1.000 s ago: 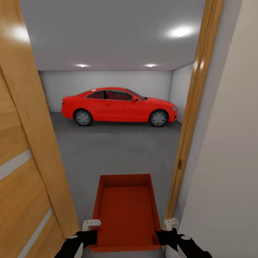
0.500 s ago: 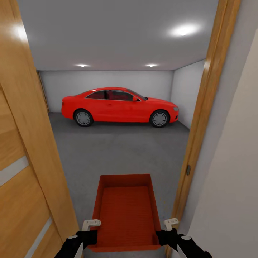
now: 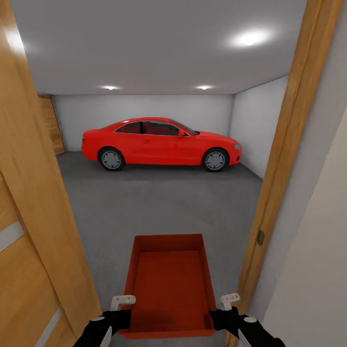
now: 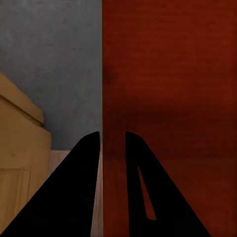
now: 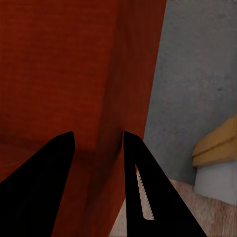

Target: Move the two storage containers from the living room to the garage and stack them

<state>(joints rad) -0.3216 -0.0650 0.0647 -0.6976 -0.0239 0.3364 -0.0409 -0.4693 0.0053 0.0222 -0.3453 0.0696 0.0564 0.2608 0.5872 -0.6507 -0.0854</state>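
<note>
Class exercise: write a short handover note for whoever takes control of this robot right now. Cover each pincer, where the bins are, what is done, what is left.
Left pincer: shut on the bin's left wall.
Right pincer: shut on its right wall.
The bin is carried level in front of the robot, in the doorway between door and frame, above the grey garage floor. Red car is parked at the far wall.
Done: one bin brought to the garage threshold.
Left: drive in, set it on the floor, fetch the second bin and stack it on top.
</note>
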